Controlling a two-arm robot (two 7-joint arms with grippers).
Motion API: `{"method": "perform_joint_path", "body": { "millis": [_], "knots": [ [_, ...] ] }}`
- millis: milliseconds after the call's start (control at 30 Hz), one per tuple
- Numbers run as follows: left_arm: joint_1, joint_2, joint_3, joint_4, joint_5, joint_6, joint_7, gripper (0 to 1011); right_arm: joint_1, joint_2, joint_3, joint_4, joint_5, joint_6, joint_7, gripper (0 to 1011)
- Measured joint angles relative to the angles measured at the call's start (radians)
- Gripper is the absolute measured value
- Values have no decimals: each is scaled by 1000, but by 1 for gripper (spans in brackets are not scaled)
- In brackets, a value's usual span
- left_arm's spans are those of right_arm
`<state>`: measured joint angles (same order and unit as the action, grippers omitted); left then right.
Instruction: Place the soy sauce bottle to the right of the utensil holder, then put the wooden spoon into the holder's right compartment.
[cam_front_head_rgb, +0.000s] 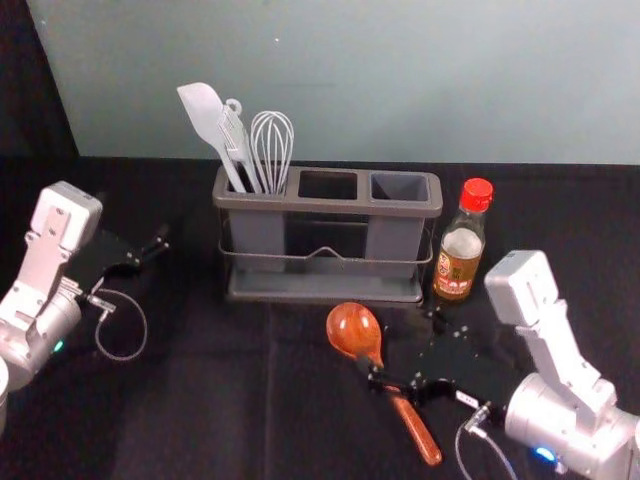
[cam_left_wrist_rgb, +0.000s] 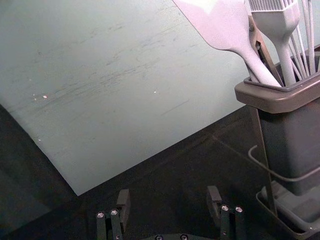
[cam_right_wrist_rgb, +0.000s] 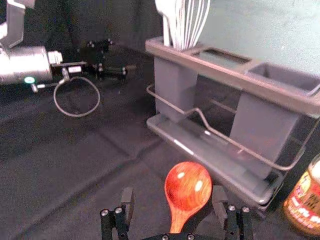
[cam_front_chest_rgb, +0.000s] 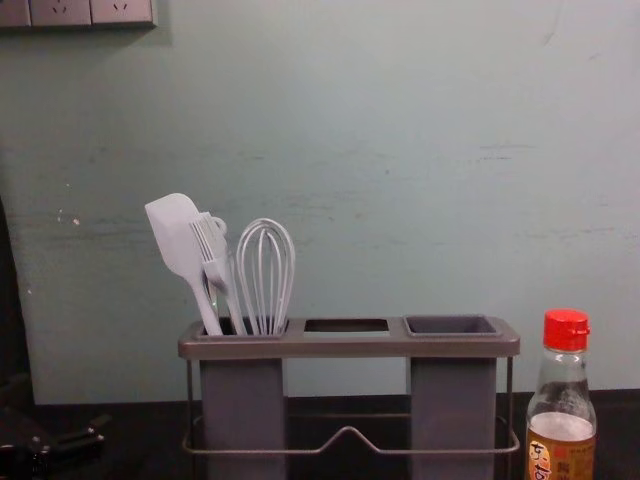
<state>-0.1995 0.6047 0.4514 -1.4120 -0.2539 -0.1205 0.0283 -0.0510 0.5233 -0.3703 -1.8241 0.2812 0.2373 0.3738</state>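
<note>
One clear glass soy sauce bottle with a red cap (cam_front_head_rgb: 461, 245) stands upright on the black-covered bench (cam_front_head_rgb: 200, 400), just beside the holder's right end. One glossy reddish-brown wooden spoon (cam_front_head_rgb: 355, 330) lies in front of the holder, bowl toward the bench's far edge, handle slanting toward the near right.

One grey-brown utensil holder (cam_front_head_rgb: 330, 204) has three openings in a row and two grey cups, under the left and right ones. The left compartment carries one pale spatula (cam_front_chest_rgb: 175, 235), one pale brush (cam_front_chest_rgb: 214, 255) and one pale whisk (cam_front_chest_rgb: 265, 275); a fourth piece behind the brush is mostly hidden and hard to make out.

Two grippers show. The right gripper (cam_front_head_rgb: 402, 347) is over the spoon, its fingers apart on either side of it and partly covering the neck and upper handle. The left gripper (cam_front_head_rgb: 142, 254) is parked left of the holder, fingers apart.

The chest view cuts off the bottle's base; the right wrist view cuts off its cap and the spoon's handle end.
</note>
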Motion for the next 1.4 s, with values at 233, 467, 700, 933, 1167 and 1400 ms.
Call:
{"method": "perform_joint_path", "body": {
  "millis": [233, 467, 700, 933, 1167, 1400],
  "knots": [
    [0, 0, 0, 0, 0, 0, 0, 1005, 3, -9, -6, 20, 1, 1, 3, 1002],
    [0, 0, 0, 0, 0, 0, 0, 1005, 3, -7, -4, 16, 1, 0, 3, 1002],
    [0, 0, 0, 0, 0, 0, 0, 1005, 2, -7, -3, 14, 1, -1, 3, 1002],
    [0, 0, 0, 0, 0, 0, 0, 1005, -3, -17, -4, 12, -5, 17, -12, 1002],
    [0, 0, 0, 0, 0, 0, 0, 1005, -8, -48, 0, -44, -21, 181, -90, 1002],
    [0, 0, 0, 0, 0, 0, 0, 1005, 59, -109, -25, -71, -64, 441, -158, 1002]
  ]
}}
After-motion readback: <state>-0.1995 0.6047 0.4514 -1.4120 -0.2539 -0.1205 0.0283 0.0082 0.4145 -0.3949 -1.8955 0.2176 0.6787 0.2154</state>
